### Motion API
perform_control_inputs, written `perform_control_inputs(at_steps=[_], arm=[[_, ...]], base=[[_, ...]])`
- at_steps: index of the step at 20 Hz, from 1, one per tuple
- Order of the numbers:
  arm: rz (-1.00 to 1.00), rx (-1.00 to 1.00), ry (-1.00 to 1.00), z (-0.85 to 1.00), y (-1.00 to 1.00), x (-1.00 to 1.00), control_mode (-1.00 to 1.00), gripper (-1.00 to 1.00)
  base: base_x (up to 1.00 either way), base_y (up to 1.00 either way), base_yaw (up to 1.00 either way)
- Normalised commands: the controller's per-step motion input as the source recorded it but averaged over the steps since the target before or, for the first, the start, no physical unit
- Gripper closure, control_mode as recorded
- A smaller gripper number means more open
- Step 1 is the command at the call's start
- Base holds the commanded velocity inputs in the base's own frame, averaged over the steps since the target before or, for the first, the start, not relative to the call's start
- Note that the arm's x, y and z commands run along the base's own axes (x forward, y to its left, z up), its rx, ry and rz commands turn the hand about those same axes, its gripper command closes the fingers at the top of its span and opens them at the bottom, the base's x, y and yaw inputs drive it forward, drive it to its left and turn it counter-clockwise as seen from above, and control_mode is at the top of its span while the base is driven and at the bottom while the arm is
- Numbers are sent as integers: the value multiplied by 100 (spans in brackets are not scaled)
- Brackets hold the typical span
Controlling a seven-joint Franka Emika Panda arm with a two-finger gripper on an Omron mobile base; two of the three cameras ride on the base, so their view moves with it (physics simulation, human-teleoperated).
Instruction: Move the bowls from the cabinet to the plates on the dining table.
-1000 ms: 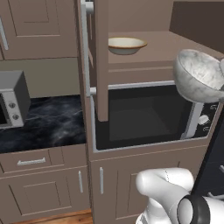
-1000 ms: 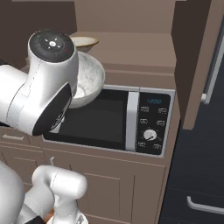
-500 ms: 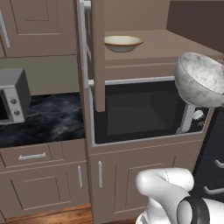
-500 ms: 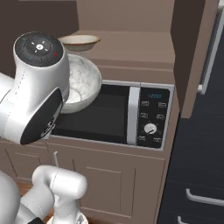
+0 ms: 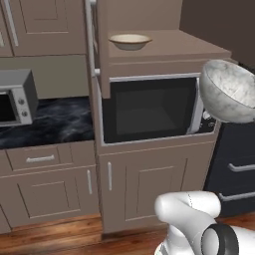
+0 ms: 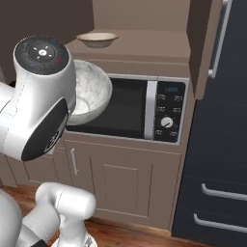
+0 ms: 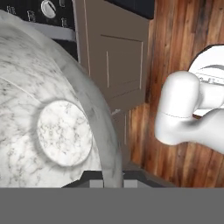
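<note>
Gripper (image 7: 113, 183) clamped tight on rim of deep grey-white marbled bowl (image 5: 228, 92), right of frame, tilted. Risk: thin rim grip slipping during drive, bowl dropping to wooden floor (image 7: 183, 52).

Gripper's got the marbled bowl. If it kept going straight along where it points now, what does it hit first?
Beyond the marbled bowl clamped on its rim by the gripper, the hand view looks down past a lower cabinet door onto the wooden floor. The floor seems first, though depth is unclear.
</note>
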Motion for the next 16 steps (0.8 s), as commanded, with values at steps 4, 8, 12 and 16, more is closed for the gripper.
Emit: perform_control_inputs(at_steps=[4,8,12,16], arm=[[0,0,0,0,0,0,100,100],[0,0,0,0,0,0,100,100],[0,0,0,0,0,0,100,100],[0,0,0,0,0,0,100,100]], base=[[-62,4,-1],[-62,6,-2],[-62,9,-2],[-62,10,-1]])
